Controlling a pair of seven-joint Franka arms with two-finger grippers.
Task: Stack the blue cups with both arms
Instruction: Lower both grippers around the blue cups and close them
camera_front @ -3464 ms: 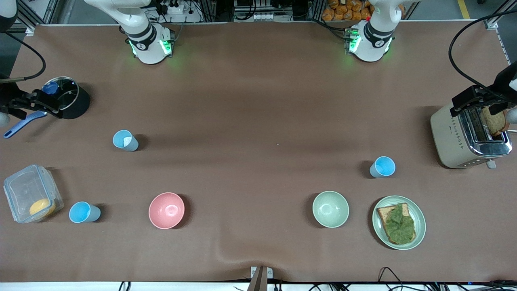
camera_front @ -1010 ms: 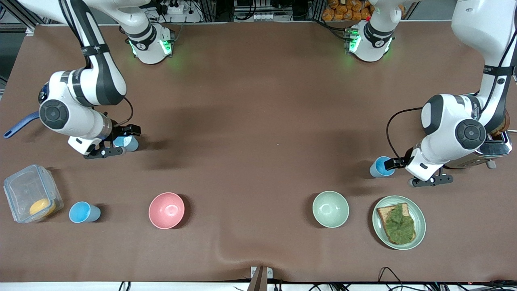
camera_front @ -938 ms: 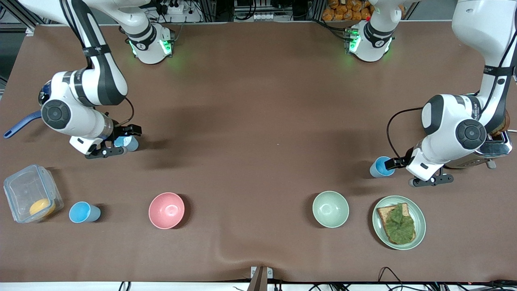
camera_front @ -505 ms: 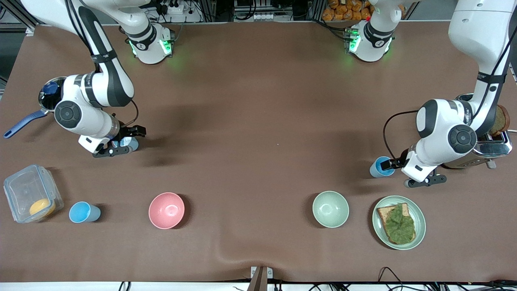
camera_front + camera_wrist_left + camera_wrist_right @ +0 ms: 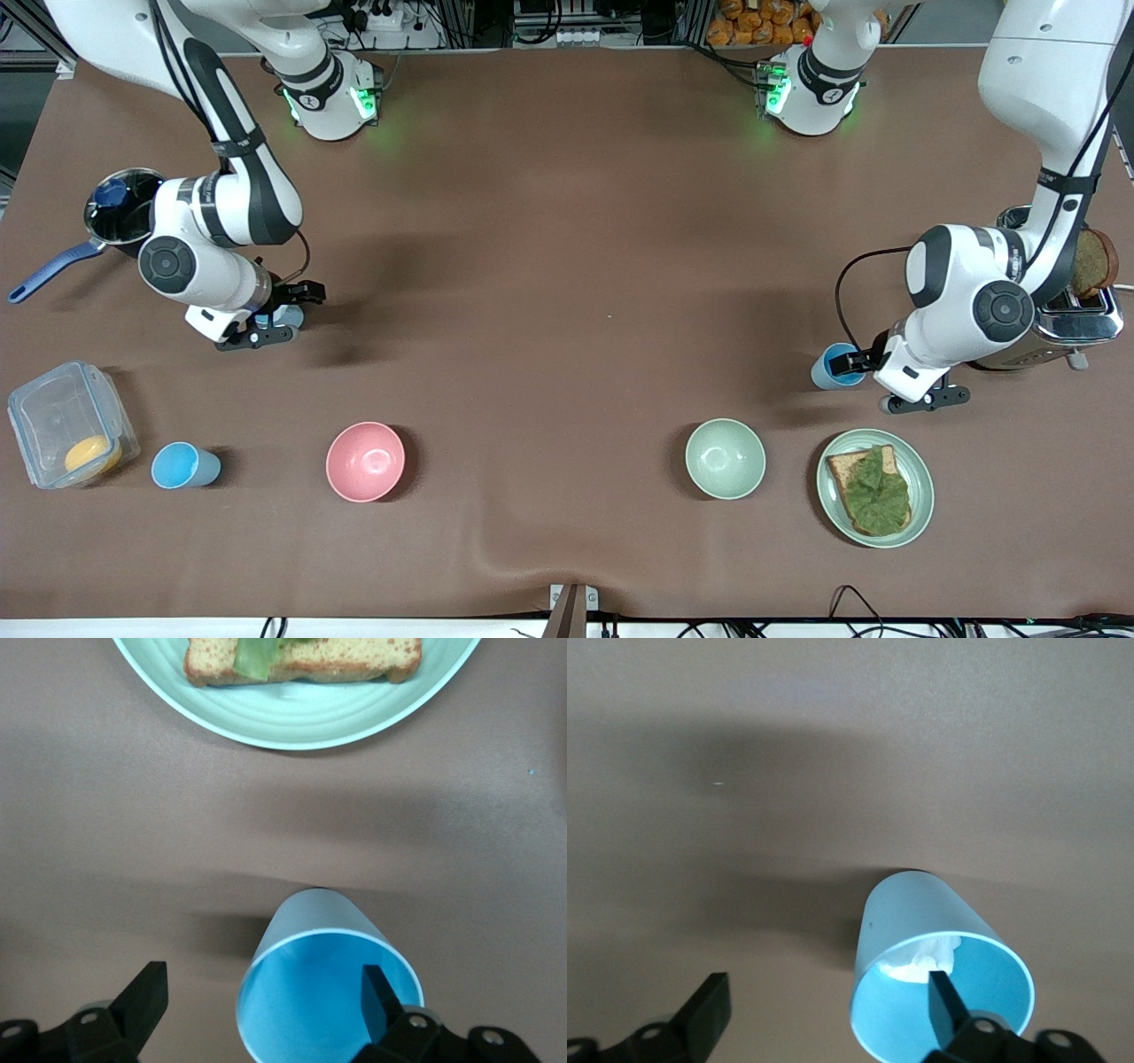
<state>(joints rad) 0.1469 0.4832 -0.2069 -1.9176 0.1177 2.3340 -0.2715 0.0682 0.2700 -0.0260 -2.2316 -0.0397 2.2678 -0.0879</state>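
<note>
In the front view, 3 small tapered blue plastic cups stood upright on the brown table, mouths up and long axes vertical: a pale blue cup (image 5: 285, 315) with something whitish inside toward the right arm's end, a brighter sky-blue cup (image 5: 834, 367) toward the left arm's end, and a third sky-blue cup (image 5: 183, 466) nearer the camera, between the clear plastic lidded box (image 5: 69, 424) and the round pink bowl (image 5: 365, 461). The right gripper (image 5: 275, 313) was down at the pale blue cup and the left gripper (image 5: 886, 379) was down at the brighter cup, farther from the camera than the pale green plate (image 5: 874, 488) of toast and the round pale green bowl (image 5: 725, 458). In the left wrist view, the left gripper (image 5: 264, 1001) was spread wide, 1 finger (image 5: 383, 997) inside the cup's (image 5: 330, 990) mouth and the other outside, apart from its wall. In the right wrist view, the right gripper (image 5: 829, 1007) was likewise wide apart, 1 finger (image 5: 943, 1003) inside the cup's (image 5: 939, 974) rim, gripping nothing.
</note>
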